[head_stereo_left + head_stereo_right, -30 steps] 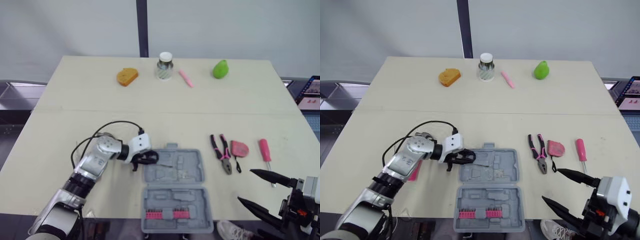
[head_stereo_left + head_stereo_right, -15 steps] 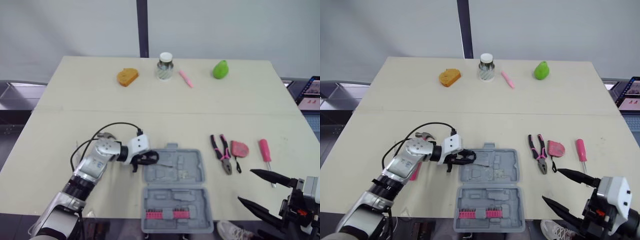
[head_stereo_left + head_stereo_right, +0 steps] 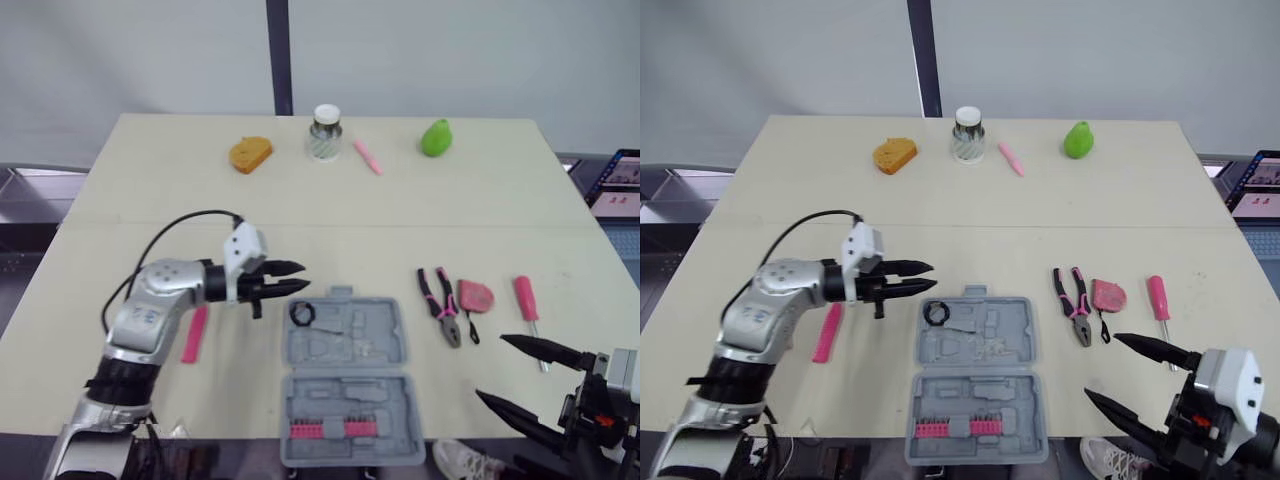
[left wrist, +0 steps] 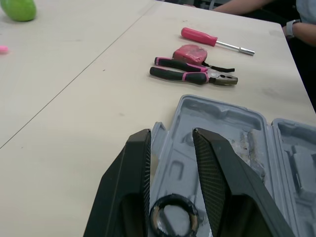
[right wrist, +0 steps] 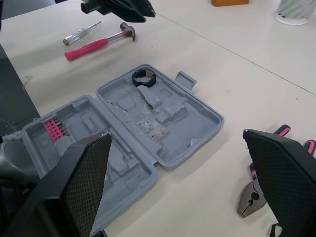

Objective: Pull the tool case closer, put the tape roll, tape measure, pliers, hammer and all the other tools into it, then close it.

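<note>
The grey tool case (image 3: 350, 345) lies open near the table's front edge, with pink bits (image 3: 325, 430) in its near half. A black tape roll (image 3: 302, 313) rests in the far left corner of the case. My left gripper (image 3: 300, 277) hovers open just left of and above that corner, nothing between its fingers (image 4: 140, 163). The pink-handled hammer (image 3: 193, 335) lies left of the case, partly under my left arm. Pliers (image 3: 440, 306), a pink tape measure (image 3: 478, 297) and a pink screwdriver (image 3: 528, 304) lie right of the case. My right gripper (image 3: 490, 370) stands open near the front right edge.
An orange item (image 3: 250, 153), a jar (image 3: 323, 130), a pink marker (image 3: 367, 157) and a green object (image 3: 436, 137) line the far edge. A small clear-handled screwdriver (image 5: 81, 33) lies beside the hammer (image 5: 98, 44). A person's arm (image 4: 296, 19) shows beyond the table.
My left gripper has risen from the case corner, leaving the tape roll in the case. The hammer handle has come into sight. The right gripper has not moved.
</note>
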{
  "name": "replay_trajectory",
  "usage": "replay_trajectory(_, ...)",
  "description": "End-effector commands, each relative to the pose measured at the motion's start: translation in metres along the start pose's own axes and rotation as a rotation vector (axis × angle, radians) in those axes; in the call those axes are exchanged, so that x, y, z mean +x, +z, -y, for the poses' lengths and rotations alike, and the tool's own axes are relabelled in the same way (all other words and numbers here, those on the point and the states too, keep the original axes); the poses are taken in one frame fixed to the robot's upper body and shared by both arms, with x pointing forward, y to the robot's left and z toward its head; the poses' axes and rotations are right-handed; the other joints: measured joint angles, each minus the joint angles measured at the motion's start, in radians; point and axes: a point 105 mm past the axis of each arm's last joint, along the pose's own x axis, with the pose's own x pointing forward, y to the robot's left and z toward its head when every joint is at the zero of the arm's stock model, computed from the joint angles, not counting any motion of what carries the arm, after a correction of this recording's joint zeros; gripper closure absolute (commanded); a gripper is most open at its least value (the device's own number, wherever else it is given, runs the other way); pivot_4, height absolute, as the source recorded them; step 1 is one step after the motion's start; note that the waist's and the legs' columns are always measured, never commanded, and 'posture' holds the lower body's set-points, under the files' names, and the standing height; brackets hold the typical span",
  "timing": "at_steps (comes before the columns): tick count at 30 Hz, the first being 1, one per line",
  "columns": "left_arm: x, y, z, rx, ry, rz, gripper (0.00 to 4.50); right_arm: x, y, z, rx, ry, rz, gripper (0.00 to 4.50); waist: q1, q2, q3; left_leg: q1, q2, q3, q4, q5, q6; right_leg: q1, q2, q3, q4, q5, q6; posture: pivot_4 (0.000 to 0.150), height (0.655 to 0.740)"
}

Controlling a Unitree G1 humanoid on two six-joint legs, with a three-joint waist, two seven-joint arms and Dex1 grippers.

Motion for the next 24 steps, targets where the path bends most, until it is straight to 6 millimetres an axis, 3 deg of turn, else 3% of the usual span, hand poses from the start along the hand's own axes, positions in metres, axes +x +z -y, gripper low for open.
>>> replay_trajectory(1, -0.029, -0.003, 0.005, 0.016, 0.030, 0.015, 3.05, 0.004, 0.001, 0.001, 0.011, 0.031, 0.011, 0.00, -0.007, 0.000, 0.000, 0.000, 0.000, 0.000, 0.000, 0.000, 0.000, 0.000, 0.000, 0.000, 0.000, 0.000, 0.000, 0.150, 0.6950)
replay_trajectory(5, -0.070, -0.037, 0.021, -0.022, 0.064, -0.040, 3.05, 0.015, -0.011, -0.001, 0.064, 0.107, -0.027, 0.00, -0.020, 0.000, 0.000, 0.000, 0.000, 0.000, -0.001, -0.001, 0.000, 0.000, 0.000, 0.000, -0.001, 0.000, 0.000, 0.150, 0.6950)
replay_trajectory(13, -0.115, -0.090, 0.072, -0.148, 0.175, -0.144, 3.05, 0.018, -0.035, -0.002, 0.193, 0.125, -0.136, 0.00, -0.014, 0.000, 0.000, 0.001, 0.000, -0.002, -0.001, -0.002, 0.000, 0.003, -0.002, -0.001, -0.009, 0.000, -0.001, 0.150, 0.6950)
replay_trajectory(23, -0.132, -0.107, 0.112, -0.248, 0.282, -0.151, 3.05, 0.012, -0.054, -0.004, 0.266, 0.097, -0.206, 0.00, -0.015, 0.000, -0.001, 0.002, 0.002, -0.003, -0.002, -0.006, -0.002, 0.007, -0.006, 0.002, -0.014, -0.001, -0.001, 0.150, 0.6950)
replay_trajectory(24, -0.133, -0.109, 0.115, -0.262, 0.280, -0.156, 2.81, 0.012, -0.055, -0.004, 0.269, 0.096, -0.213, 0.00, -0.015, 0.000, -0.001, 0.003, 0.002, -0.003, -0.002, -0.006, -0.002, 0.007, -0.005, 0.002, -0.014, -0.001, -0.001, 0.150, 0.6950)
